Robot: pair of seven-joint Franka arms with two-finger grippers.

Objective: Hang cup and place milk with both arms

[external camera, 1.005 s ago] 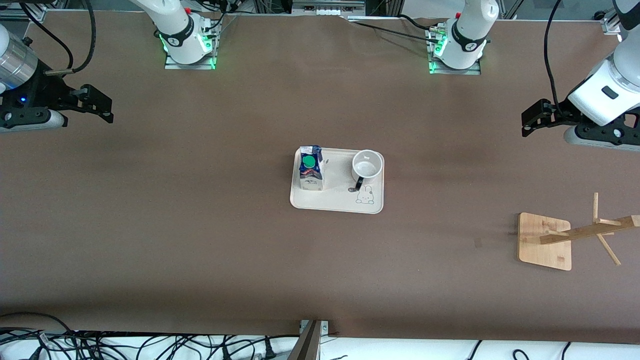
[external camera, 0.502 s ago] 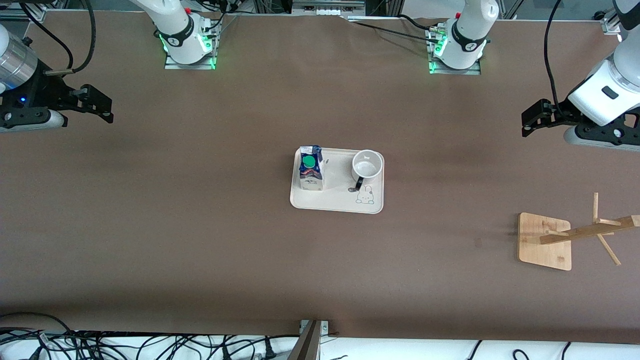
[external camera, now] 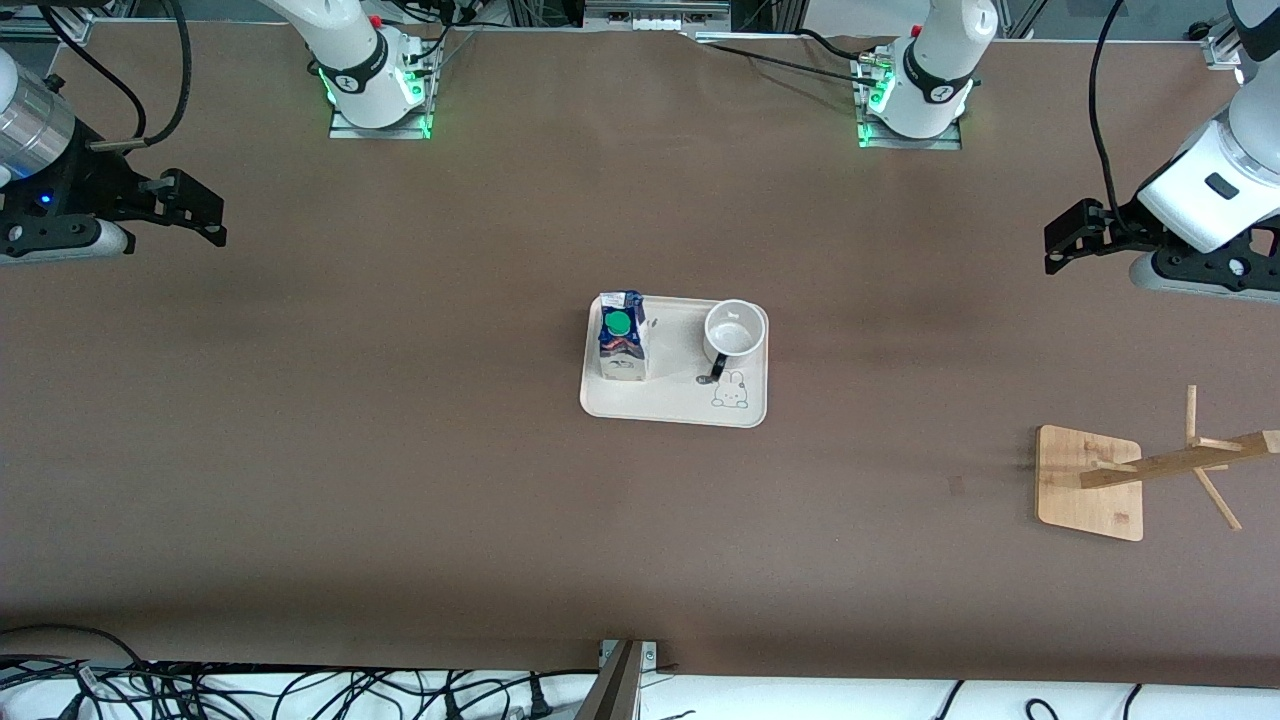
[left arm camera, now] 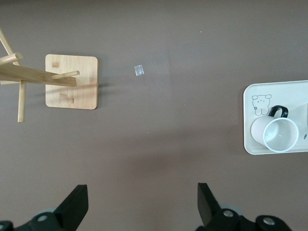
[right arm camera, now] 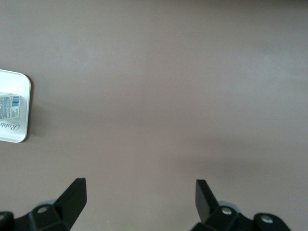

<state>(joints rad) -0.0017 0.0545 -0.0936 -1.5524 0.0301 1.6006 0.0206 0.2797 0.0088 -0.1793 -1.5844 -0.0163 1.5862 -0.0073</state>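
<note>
The white cup point(external camera: 733, 334) with a black handle stands upright on a cream tray point(external camera: 672, 402) in the middle of the table. The milk carton point(external camera: 621, 337), blue top and green cap, stands on the same tray toward the right arm's end. The cup also shows in the left wrist view point(left arm camera: 279, 135). A strip of the carton's printed side shows in the right wrist view point(right arm camera: 8, 106). My left gripper point(external camera: 1058, 240) is open and empty above bare table at its end. My right gripper point(external camera: 205, 212) is open and empty above bare table at its end.
A wooden cup rack point(external camera: 1090, 482) with a square bamboo base and slanted pegs stands toward the left arm's end, nearer the front camera than the tray; it also shows in the left wrist view point(left arm camera: 71, 82). A small clear scrap point(left arm camera: 138, 70) lies on the table beside it.
</note>
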